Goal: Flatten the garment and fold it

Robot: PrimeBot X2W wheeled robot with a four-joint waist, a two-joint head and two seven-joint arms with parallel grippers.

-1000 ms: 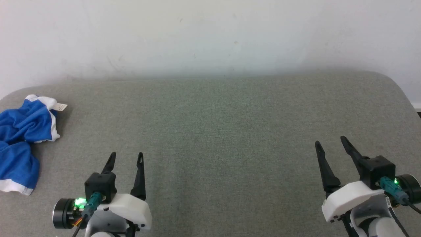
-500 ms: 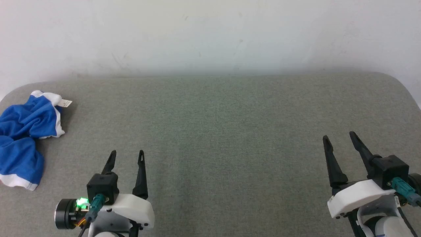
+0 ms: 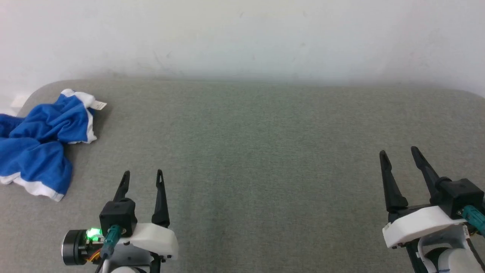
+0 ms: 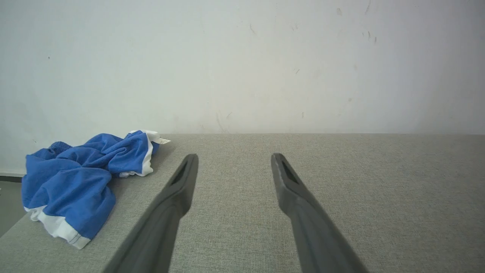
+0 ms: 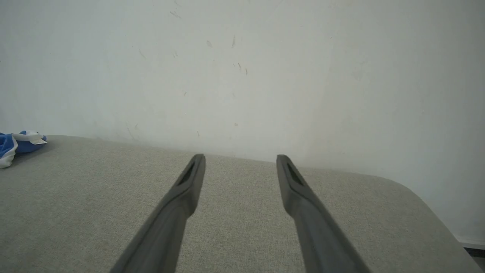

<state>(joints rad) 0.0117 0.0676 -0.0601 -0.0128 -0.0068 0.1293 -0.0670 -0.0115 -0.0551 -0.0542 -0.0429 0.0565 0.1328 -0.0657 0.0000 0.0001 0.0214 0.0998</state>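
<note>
In the head view, the garment point(image 3: 41, 144) lies crumpled near the far left corner of the table point(image 3: 242, 151). It is a soft heap of bright blue fabric in deep folds, edged with white trim point(image 3: 36, 188). A small white label point(image 3: 99, 105) sticks out flat from its far end. The table top is covered in grey-green woven cloth with a fine, even grain, and its far corners are rounded. Behind it is a matt white wall point(image 3: 242, 38) with faint scuffs. The left gripper point(image 3: 143, 172) is near the front edge, left of centre. Its two long, dark, tapering fingers point(image 3: 161, 201) stand apart and hold nothing. They are mounted on a smooth white housing where a green light point(image 3: 93, 232) glows. The right gripper point(image 3: 398, 151) is near the front right corner, and its fingers are likewise spread and empty.

In the left wrist view, the left gripper point(image 4: 234, 156) shows two matt grey-black blades with slotted tips — a clear gap between them, over bare cloth. The garment point(image 4: 75, 178) is bunched at the table's left edge, well apart from the fingertips. Its hem band is smooth and white.

In the right wrist view, the right gripper point(image 5: 240, 156) is spread over bare weave — its tips point toward the table's far edge. A scrap of the garment point(image 5: 7, 146) shows far off by the far left corner.
</note>
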